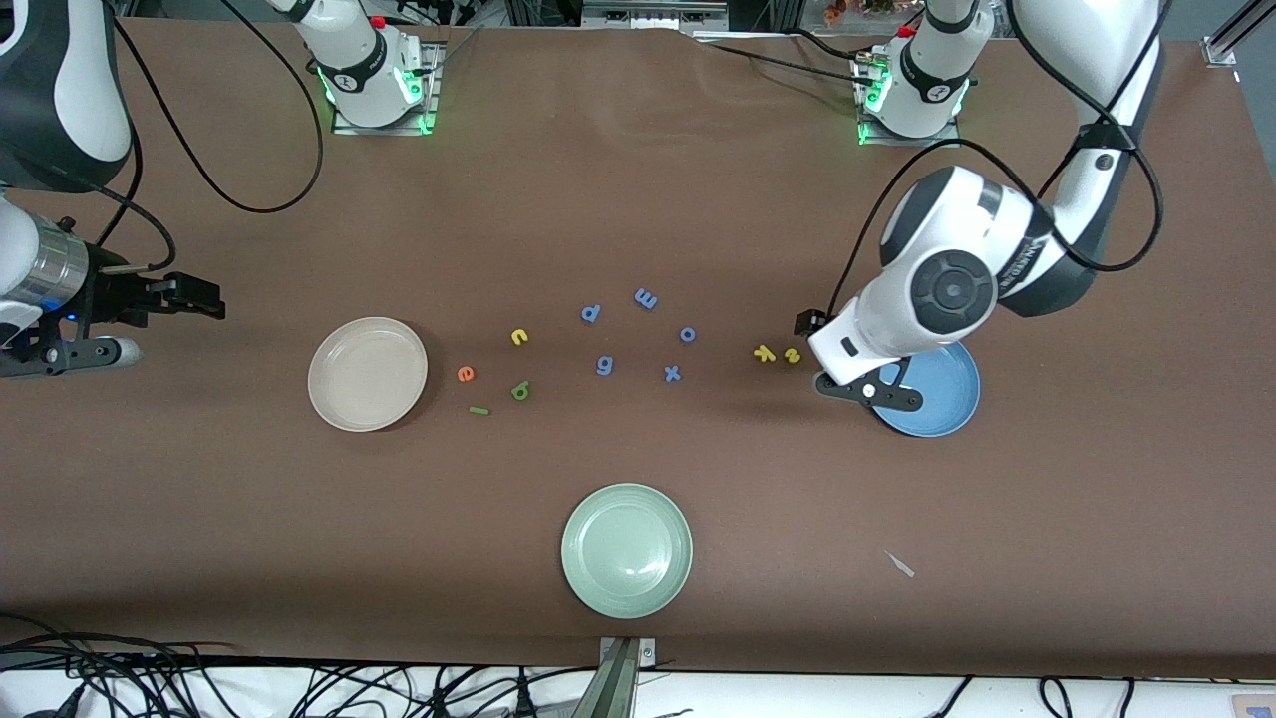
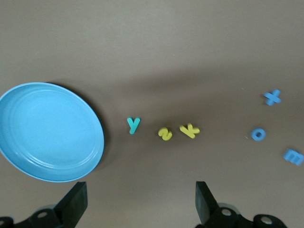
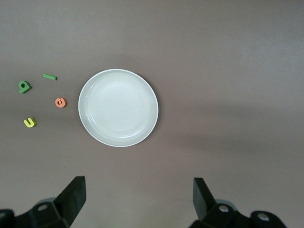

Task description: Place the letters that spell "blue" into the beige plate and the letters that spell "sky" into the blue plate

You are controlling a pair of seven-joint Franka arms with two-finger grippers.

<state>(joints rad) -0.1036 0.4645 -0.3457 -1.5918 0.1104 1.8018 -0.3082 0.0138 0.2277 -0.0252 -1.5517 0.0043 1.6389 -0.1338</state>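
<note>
The beige plate [image 1: 367, 374] [image 3: 118, 108] lies toward the right arm's end, bare inside. Beside it on the table are the orange e [image 1: 466, 374] [image 3: 60, 102], yellow u [image 1: 519, 336] [image 3: 30, 122], green b [image 1: 520, 390] [image 3: 24, 86] and green l [image 1: 479, 410] [image 3: 49, 77]. The blue plate [image 1: 942, 409] [image 2: 50, 130] is bare too, partly under the left arm's hand [image 1: 867, 374]. Next to it lie the teal y [image 2: 134, 125], yellow s [image 1: 793, 355] [image 2: 165, 134] and yellow k [image 1: 765, 353] [image 2: 190, 130]. My left gripper [image 2: 141, 194] hangs open over the table by the blue plate. My right gripper [image 1: 204, 299] [image 3: 139, 190] waits open, apart from the beige plate.
Blue letters lie mid-table: p [image 1: 591, 313], m [image 1: 646, 297] [image 2: 293, 156], o [image 1: 688, 334] [image 2: 258, 134], g [image 1: 604, 365], x [image 1: 673, 374] [image 2: 272, 97]. A pale green plate [image 1: 626, 549] sits nearer the front camera. A small white scrap [image 1: 900, 564] lies toward the left arm's end.
</note>
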